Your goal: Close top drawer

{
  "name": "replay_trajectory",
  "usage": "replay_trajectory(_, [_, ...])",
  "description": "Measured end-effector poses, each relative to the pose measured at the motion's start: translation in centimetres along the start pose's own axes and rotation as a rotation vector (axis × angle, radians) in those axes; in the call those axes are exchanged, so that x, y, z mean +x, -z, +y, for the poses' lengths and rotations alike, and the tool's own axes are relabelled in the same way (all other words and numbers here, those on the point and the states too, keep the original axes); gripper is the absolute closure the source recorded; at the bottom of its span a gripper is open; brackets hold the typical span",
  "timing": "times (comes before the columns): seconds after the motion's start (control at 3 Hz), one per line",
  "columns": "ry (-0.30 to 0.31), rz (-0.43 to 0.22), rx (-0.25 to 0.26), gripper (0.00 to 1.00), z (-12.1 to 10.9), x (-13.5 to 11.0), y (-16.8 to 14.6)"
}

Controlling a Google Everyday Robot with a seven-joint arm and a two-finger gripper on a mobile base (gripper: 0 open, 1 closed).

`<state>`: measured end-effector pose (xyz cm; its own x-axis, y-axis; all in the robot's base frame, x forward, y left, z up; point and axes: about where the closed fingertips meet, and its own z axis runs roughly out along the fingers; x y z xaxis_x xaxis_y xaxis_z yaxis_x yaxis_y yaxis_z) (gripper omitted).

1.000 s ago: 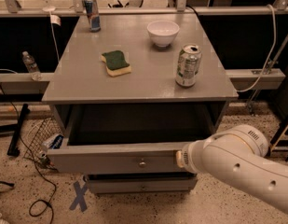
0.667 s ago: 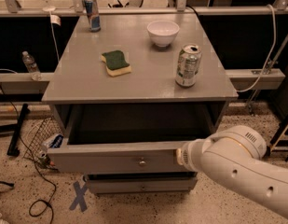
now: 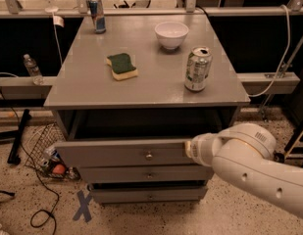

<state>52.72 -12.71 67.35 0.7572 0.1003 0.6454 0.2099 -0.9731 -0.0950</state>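
Grey flat-fronted top drawer (image 3: 107, 153), round metal knob (image 3: 149, 155), juts out — claw (image 3: 188, 149) at its right end, grip state unclear.

The white arm (image 3: 249, 165) extends from lower right, gripper (image 3: 189, 150) at its tip

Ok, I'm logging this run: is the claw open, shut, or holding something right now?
The claw is at the right end of the top drawer, by its front panel; whether it is open or shut cannot be told.
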Motion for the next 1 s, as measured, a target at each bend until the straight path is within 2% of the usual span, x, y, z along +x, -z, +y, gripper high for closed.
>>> replay_trajectory(0.67, [0.007,-0.001,0.057,1.00,-0.2,1.6,-5.4])
replay_trajectory(1.0, [0.013,-0.007,0.060,1.00,-0.4,1.5,-5.6])
